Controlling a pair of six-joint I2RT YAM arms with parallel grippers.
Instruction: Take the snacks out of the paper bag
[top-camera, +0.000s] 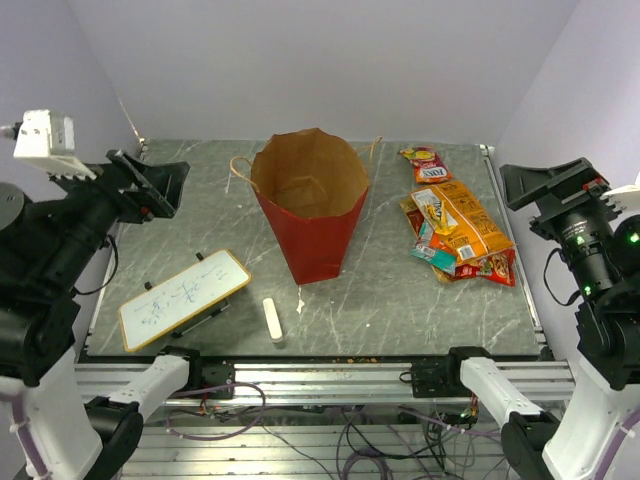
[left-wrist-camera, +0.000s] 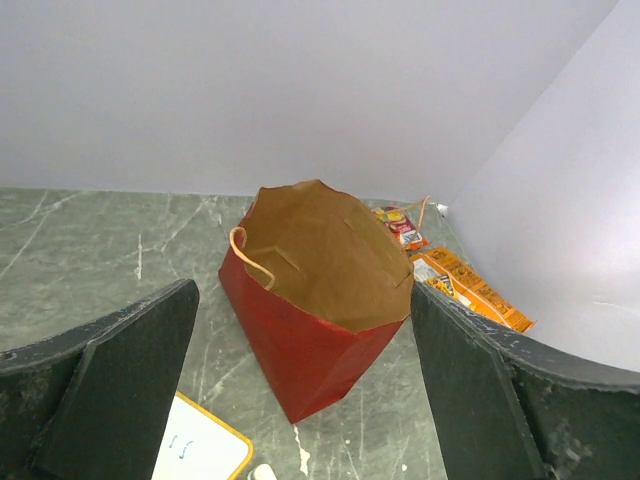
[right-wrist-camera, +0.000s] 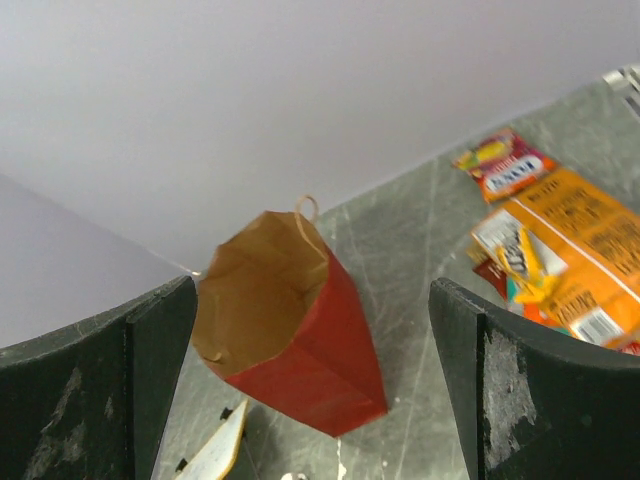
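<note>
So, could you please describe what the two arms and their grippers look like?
Both arms: black upper links on white lower segments, thin black cables. The left arm carries a white boxy camera; the right arm shows green lights. The left gripper and right gripper have broad black fingers, scuffed pale.

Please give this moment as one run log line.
paper bag: standing, open, nothing visible inside | snacks: lying right of bag | left claw: open, empty | right claw: open, empty

I can't see the floor of the bag (top-camera: 315, 245) in any view (walls block it); whiteboard (top-camera: 183, 298) scribble too small to read.
</note>
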